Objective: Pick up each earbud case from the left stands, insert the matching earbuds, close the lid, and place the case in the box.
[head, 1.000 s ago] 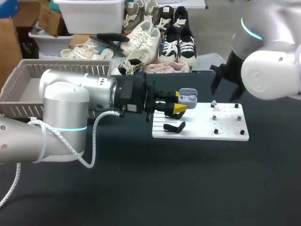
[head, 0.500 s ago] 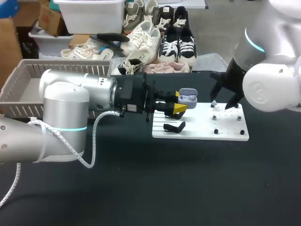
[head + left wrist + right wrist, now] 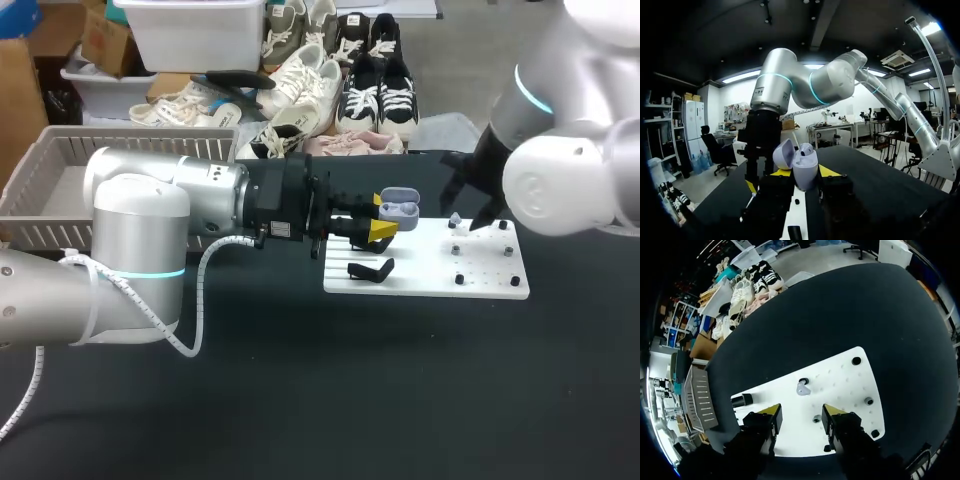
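Earbud case [image 3: 401,209] [image 3: 802,168] – pale lilac, lid flipped open, held up off the white board [image 3: 495,285] at its left end, pinched across the lower shell by the left gripper [image 3: 383,215] [image 3: 805,173], one yellow tip on each side. Looks like a light, hard, glossy shell, so probably slippery. The open hinge is the weak spot, and the grip belongs on the body, as it is now. One loose earbud [image 3: 455,218] [image 3: 802,388] sits on the board's far side, tiny and smooth, likely easy to flick away. The right gripper [image 3: 470,205] [image 3: 801,415] hangs just over it, fingers spread, nothing between them. Small black pegs [image 3: 869,401] stand near the earbud, so room is tight – a straight-down pinch seems safest. The board lies on a black table [image 3: 300,400]; the grey box [image 3: 40,175] is at the far left, well apart from the case.
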Available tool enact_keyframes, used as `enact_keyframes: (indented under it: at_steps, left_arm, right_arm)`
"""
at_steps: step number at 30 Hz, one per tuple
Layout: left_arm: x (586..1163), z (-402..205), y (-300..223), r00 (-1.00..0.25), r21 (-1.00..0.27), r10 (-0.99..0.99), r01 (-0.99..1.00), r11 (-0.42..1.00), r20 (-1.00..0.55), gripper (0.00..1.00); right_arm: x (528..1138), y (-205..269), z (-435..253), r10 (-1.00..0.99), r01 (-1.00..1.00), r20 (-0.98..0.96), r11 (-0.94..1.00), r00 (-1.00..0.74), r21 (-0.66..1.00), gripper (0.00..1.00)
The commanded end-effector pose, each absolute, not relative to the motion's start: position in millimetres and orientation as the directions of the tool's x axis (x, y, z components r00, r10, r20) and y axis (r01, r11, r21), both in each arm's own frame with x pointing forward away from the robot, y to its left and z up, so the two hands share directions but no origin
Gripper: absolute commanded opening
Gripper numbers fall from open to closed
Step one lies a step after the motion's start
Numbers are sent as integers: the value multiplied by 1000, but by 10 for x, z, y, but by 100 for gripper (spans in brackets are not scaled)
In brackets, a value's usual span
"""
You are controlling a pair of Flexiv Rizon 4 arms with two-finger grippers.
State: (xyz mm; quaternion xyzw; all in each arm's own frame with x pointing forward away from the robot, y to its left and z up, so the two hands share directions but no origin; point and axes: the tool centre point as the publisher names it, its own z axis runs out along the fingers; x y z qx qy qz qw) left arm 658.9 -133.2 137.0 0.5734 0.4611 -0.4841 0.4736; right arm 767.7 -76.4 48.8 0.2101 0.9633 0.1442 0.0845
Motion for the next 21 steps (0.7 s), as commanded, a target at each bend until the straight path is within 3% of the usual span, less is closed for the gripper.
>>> enact_keyframes:
  at_steps: [1,21]
  left_arm:
    - [6600,1365,-1335,106,97,70,987,-128,-992,0]
    - [6600,1365,-1335,106,97,70,987,-128,-992,0]
  right_arm:
    - [7764,-749,442,433,387,-95,868,-896,310,47]
    - [7811,-766,381,446,405,-82,863,-891,302,43]
